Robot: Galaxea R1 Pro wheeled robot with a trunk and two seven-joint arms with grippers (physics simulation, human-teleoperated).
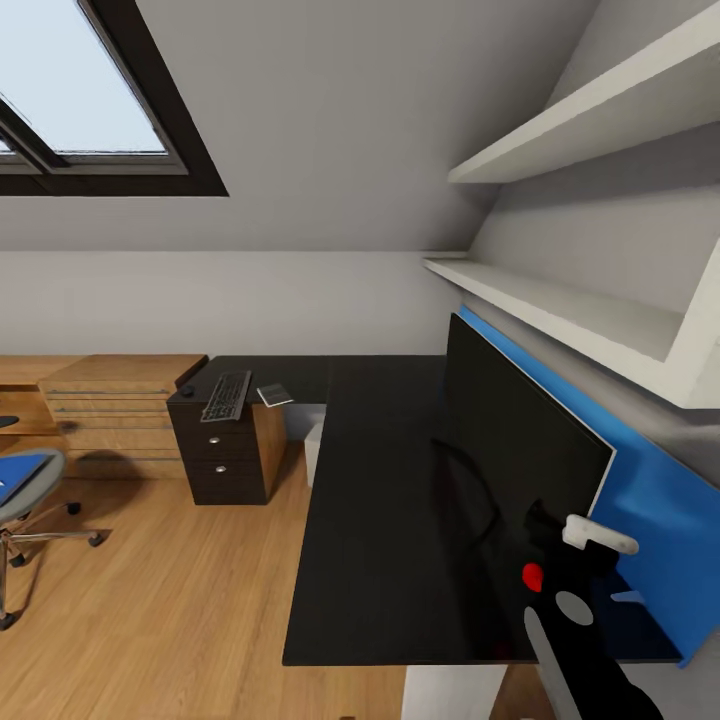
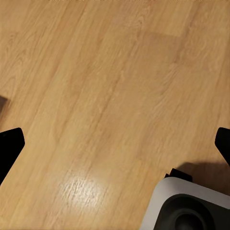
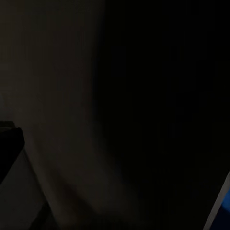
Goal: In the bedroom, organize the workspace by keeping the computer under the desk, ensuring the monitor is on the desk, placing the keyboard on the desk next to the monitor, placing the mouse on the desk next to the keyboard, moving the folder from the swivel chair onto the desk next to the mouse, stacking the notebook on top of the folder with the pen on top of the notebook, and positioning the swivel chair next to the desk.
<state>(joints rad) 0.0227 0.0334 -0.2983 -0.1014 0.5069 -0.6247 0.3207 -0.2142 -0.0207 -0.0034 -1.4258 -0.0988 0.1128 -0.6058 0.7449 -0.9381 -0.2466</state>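
Note:
The monitor (image 1: 520, 440) stands on the right wing of the black desk (image 1: 370, 520), against its blue back panel. On the far wing lie the keyboard (image 1: 227, 396), the mouse (image 1: 187, 390) to its left and the notebook (image 1: 274, 395) to its right. A pale corner of the computer (image 1: 313, 450) peeks out under the desk. The swivel chair (image 1: 25, 500) stands at far left with the blue folder (image 1: 20, 475) on its seat. The pen is too small to make out. My right gripper (image 1: 585, 545) (image 3: 120, 148) is open close to the monitor's near end. My left gripper (image 2: 120, 148) hangs open over the floor.
A light-wood drawer chest (image 1: 115, 410) stands left of the desk's black drawers (image 1: 225, 455). White shelves (image 1: 570, 300) jut out above the monitor. A skylight (image 1: 80, 90) is at upper left. Wooden floor (image 1: 170, 600) lies between chair and desk; my base (image 2: 187, 208) shows below the left gripper.

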